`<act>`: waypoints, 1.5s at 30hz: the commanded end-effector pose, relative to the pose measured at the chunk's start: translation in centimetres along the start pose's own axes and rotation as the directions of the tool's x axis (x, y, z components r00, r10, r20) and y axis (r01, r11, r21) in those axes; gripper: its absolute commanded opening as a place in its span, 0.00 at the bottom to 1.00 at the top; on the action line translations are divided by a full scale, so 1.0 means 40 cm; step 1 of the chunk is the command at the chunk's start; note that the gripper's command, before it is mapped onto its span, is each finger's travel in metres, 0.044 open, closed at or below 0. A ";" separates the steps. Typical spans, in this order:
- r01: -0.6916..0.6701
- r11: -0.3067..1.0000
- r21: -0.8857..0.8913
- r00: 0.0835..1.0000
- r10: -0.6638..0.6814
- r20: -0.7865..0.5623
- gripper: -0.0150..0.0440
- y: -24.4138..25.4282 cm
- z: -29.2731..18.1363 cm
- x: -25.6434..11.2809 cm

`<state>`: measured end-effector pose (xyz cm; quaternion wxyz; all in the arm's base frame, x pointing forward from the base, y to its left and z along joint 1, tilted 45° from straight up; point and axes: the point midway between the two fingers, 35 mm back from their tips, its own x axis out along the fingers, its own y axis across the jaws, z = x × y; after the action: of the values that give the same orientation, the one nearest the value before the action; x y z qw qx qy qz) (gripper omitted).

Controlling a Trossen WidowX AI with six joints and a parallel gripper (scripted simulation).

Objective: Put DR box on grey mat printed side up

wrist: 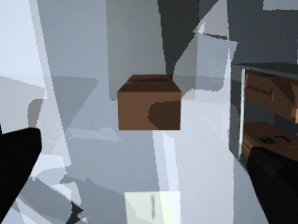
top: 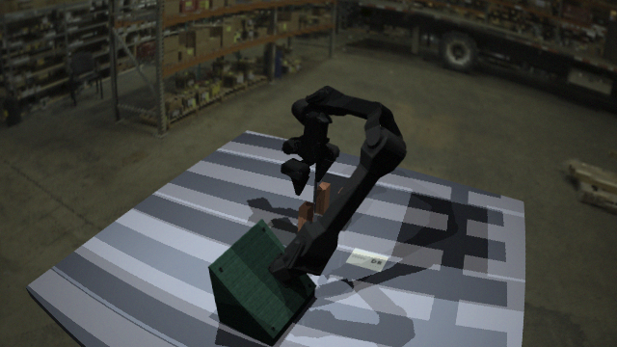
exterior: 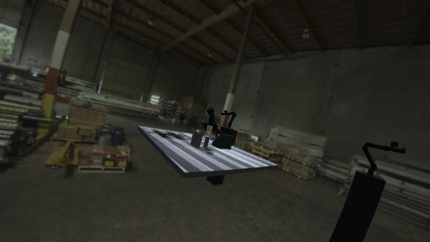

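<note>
- QSFP-100G box (top: 305,215) (exterior: 206,142) (wrist: 149,111) stands upright outside the bin (exterior: 196,139) (wrist: 236,115), at the grey mat (wrist: 125,45); whether it is the DR one cannot be told, as its code is not readable
- In the wrist view, two more brown boxes show in the bin, to the right of the picture; the nearer one (wrist: 270,137) bears dark print too slanted to read
- The claw (top: 308,185) (wrist: 147,148) is open, holding nothing, its dark fingers spread wide at either side of the wrist view
- A pale card (top: 367,260) (wrist: 152,207) printed DR lies flat on the table (top: 174,212) (exterior: 232,159)
- The table is banded in light and dark grey, the stripes running slantwise and breaking into blocks toward one side, with dark shadows of the arm (top: 357,193) across them
- The arm rises from a green wedge (top: 255,270) (exterior: 223,141) and bends over the table
- Around it is a dim warehouse: orange-beamed shelves (top: 161,72) full of cartons, a bare concrete floor and a large wheel (top: 459,52)
- In the exterior view, cartons sit on a pallet (exterior: 102,170) near blue drums (exterior: 117,137), beams cross overhead, and another dark arm stands on a tall black pedestal (exterior: 359,205)
</note>
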<state>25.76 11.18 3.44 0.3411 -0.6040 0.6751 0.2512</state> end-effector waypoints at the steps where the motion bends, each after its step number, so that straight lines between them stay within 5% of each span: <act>1: 0.016 1.000 -0.001 0.999 -0.016 -0.052 1.00 0.000 0.008 -0.003; 11: 0.062 0.998 -0.010 0.976 -0.063 -0.209 1.00 -0.001 0.027 -0.009; 45: -0.003 1.000 -0.028 0.945 -0.007 -0.327 1.00 0.014 0.167 0.071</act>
<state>26.14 14.78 -2.75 0.2198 -0.6455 0.7134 0.1614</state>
